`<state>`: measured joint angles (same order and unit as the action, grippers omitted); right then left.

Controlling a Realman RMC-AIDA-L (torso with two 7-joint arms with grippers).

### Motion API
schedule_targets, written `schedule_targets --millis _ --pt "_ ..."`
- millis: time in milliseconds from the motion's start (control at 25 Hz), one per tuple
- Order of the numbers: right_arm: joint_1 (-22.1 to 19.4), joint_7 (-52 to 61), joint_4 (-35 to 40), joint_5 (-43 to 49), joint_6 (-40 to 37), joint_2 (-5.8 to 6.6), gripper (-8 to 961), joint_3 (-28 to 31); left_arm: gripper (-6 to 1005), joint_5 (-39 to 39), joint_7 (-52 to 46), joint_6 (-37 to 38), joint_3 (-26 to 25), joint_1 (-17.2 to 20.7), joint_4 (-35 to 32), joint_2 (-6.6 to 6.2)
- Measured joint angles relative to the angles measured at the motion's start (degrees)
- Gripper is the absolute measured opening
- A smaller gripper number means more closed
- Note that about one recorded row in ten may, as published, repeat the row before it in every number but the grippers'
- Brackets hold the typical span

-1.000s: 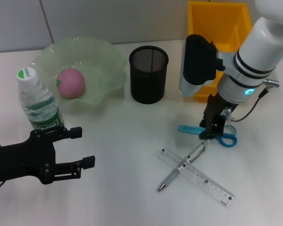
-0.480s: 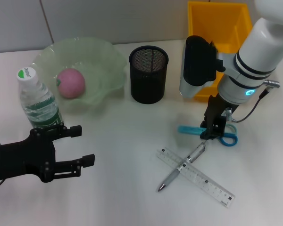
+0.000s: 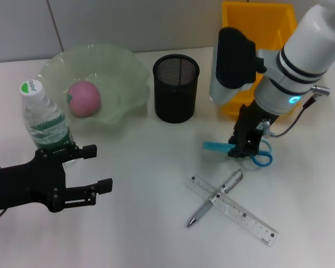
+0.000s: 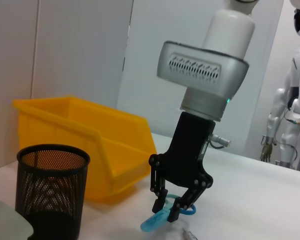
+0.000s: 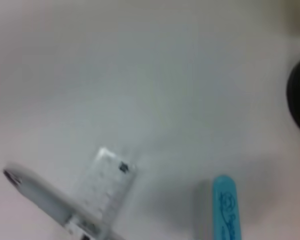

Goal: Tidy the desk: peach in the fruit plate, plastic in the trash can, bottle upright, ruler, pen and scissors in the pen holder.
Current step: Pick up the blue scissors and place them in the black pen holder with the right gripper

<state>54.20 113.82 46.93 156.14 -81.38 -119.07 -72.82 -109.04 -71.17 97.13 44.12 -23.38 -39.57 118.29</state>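
One right pincer [image 3: 241, 152] grips scissors [image 3: 251, 153], lifted off table [image 3: 156, 223].

Blue scissors [image 3: 234, 148] pinched in right hand [image 3: 241, 151], lifted off desk

Right hand [image 3: 241, 151] covers the scissors' [image 3: 255, 156] middle; yellow bin [image 3: 279, 28] is cut by the head view's top edge; right wrist view is blurred.
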Motion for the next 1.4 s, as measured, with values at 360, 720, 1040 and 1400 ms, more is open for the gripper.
schedule_targets --millis 360,720,1040,1400 --pt "-2.4 0.1 7.5 -3.9 -2.6 0.07 216 1.8 845 2.0 0.3 0.4 0.0 0.1 0.1 0.09" --pt "-6.6 0.1 13.7 -10.7 -4.8 0.14 217 4.7 845 4.5 0.4 1.8 0.1 0.4 0.8 0.16" --pt "-12.7 -1.2 17.7 -20.2 -5.5 0.14 216 8.6 845 6.1 1.5 2.6 0.4 0.3 2.7 0.21" --pt "-17.3 -7.3 14.9 -34.4 -2.2 0.04 216 12.4 845 6.7 2.1 2.6 0.2 0.0 4.0 0.22"
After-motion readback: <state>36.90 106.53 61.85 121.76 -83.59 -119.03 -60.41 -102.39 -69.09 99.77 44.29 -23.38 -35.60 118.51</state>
